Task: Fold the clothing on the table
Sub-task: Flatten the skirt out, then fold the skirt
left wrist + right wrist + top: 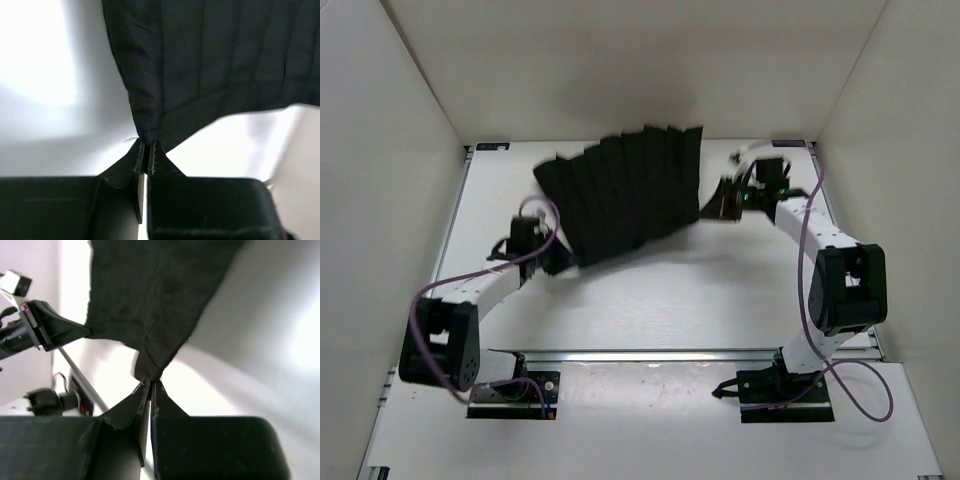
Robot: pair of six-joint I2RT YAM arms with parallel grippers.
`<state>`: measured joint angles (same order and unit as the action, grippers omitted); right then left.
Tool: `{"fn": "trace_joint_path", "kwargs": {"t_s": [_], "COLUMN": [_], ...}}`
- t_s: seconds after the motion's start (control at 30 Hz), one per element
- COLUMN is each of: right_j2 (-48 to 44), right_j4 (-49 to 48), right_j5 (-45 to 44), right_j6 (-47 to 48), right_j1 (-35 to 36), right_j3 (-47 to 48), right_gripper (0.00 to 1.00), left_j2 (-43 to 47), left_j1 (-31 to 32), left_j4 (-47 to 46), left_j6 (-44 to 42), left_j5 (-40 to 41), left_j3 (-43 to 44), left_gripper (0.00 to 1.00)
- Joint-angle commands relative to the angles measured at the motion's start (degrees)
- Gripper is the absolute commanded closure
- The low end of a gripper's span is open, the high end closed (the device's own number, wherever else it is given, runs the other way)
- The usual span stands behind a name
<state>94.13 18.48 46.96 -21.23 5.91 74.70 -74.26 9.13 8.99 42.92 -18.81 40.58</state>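
Note:
The clothing (625, 192), a black pleated fan-shaped garment, hangs stretched between my two grippers above the white table (650, 300). My left gripper (553, 262) is shut on its lower left corner; in the left wrist view the fabric (200, 65) pinches into the gripper (148, 144). My right gripper (712, 208) is shut on the right corner, and the right wrist view shows the cloth (155, 295) bunched into the gripper (150, 382).
White walls enclose the table on the left, back and right. A metal rail (670, 355) runs across the near side by the arm bases. The left arm (30, 325) shows at the left of the right wrist view.

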Motion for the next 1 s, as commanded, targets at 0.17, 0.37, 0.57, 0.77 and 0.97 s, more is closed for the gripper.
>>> {"fn": "trace_joint_path", "kwargs": {"t_s": [0.17,0.37,0.57,0.77,0.97], "right_j2": [-13.7,-24.9,-33.1,-45.6,-58.4], "right_j4": [0.7,4.5,10.7,19.8,33.4], "right_j5": [-12.8,-12.1,-9.3,-10.0,-10.6], "right_j6": [-5.9,-8.9,-7.3,-5.7,-5.0], "right_j1": [3.9,2.2,2.3,2.7,3.0], "right_j3": [-27.9,-37.7,-40.2,-40.7,-34.4], "right_gripper": [1.00,1.00,1.00,1.00,1.00], "left_j2": [10.1,23.8,33.3,45.5,50.9], "left_j1": [5.0,5.6,9.1,9.2,7.9], "left_j4": [4.1,10.9,18.8,31.0,41.7], "left_j6": [-1.3,0.1,1.6,1.6,1.1], "left_j5": [2.5,5.4,5.6,5.1,2.8], "left_j3": [-13.0,-19.3,-20.3,-16.6,-5.9], "left_gripper": [1.00,1.00,1.00,1.00,1.00]}}
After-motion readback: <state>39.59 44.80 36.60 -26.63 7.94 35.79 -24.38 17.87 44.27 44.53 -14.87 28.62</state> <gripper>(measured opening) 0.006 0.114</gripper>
